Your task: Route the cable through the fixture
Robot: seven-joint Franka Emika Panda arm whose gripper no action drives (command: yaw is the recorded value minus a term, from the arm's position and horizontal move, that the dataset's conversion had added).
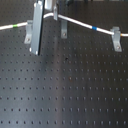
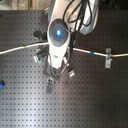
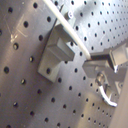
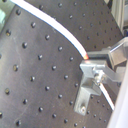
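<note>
The pincer point(image 4: 92, 62) is closed on the cable point(image 1: 80, 22), its metal fingers point(image 4: 117, 52) clamped onto the white cord; the second wrist view shows the pinch, with the cord running in from one side and trailing thinly past the fingers. In the first wrist view, a grey clip fixture point(image 3: 59, 50) sits bolted to the perforated surface point(image 3: 30, 95), and the cord passes across its top edge, though whether it lies seated in the slot cannot be told.

In the first exterior view, the black perforated surface fills the foreground. Farther back, a tall grey upright fixture point(image 1: 36, 29) stands toward the first exterior view's left, a smaller clip point(image 1: 63, 31) is near the middle, and another clip point(image 1: 116, 39) is at the first exterior view's right. The cable runs across the far part of the surface, rising to a peak near the arm and sloping down to the right-hand clip. A green band point(image 1: 16, 25) marks it toward the first exterior view's left, a blue band point(image 1: 95, 27) toward the right.

In the second exterior view, the robot arm point(image 2: 60, 35) hangs over the cable's middle.
</note>
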